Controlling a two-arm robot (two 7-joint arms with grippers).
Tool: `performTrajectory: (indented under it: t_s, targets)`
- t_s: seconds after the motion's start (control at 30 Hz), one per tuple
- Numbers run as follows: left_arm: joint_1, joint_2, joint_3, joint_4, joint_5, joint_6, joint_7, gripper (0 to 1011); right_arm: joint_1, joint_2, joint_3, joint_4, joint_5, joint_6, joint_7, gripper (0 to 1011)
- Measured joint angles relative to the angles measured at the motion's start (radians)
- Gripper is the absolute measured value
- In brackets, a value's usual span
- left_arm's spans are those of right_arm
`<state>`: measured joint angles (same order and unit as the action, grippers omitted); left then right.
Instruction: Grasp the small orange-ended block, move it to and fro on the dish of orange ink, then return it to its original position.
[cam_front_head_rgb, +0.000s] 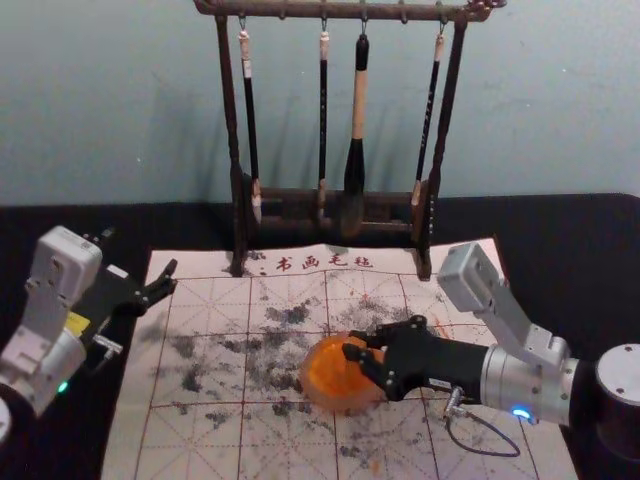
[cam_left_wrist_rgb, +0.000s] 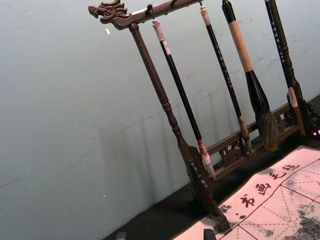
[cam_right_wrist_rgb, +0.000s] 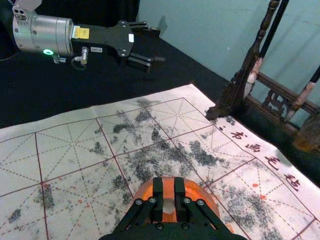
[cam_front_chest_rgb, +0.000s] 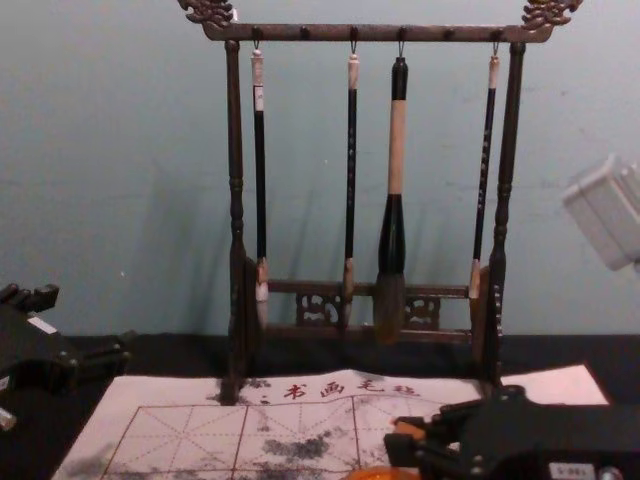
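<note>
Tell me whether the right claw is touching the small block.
Touching. The right wrist view shows the right claw closed on the small block, one finger pressed against each side, no gap between.

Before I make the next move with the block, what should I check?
1. Block held between the right gripper's fingers: ok.
2. Dish resting on the mat, beneath the right gripper: ok.
3. Block touching the ink: cannot tell.
4. Left gripper away from the dish, off to the left: ok.
5. Block's original spot identified for the return: cannot tell.
</note>
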<state>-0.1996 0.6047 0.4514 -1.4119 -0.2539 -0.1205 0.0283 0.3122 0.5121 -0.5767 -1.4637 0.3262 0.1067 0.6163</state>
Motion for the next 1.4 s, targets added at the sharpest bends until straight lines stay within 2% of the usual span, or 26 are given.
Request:
performTrajectory:
  t_s: [0.4, 0.83, 1.1, 1.4]
  targets:
    - [0.0, 0.0, 0.0, 0.0, 0.0, 0.0, 0.0, 1001, 0.036, -0.035, -0.021, 0.035, -0.012, 0.0, -0.005, 81]
    - [0.0, 0.0, 0.0, 0.0, 0.0, 0.0, 0.0, 1001, 0.073, -0.061, -0.017, 0.083, -0.024, 0.002, -0.021, 81]
    - [0.0, 0.0, 0.0, 0.0, 0.0, 0.0, 0.0, 1001, 0.07, -0.045, -0.003, 0.08, -0.025, 0.015, -0.026, 80]
    - [0.0, 0.0, 0.0, 0.0, 0.0, 0.0, 0.0, 1001, 0.028, 0.003, 0.016, 0.022, -0.009, 0.037, -0.022, 81]
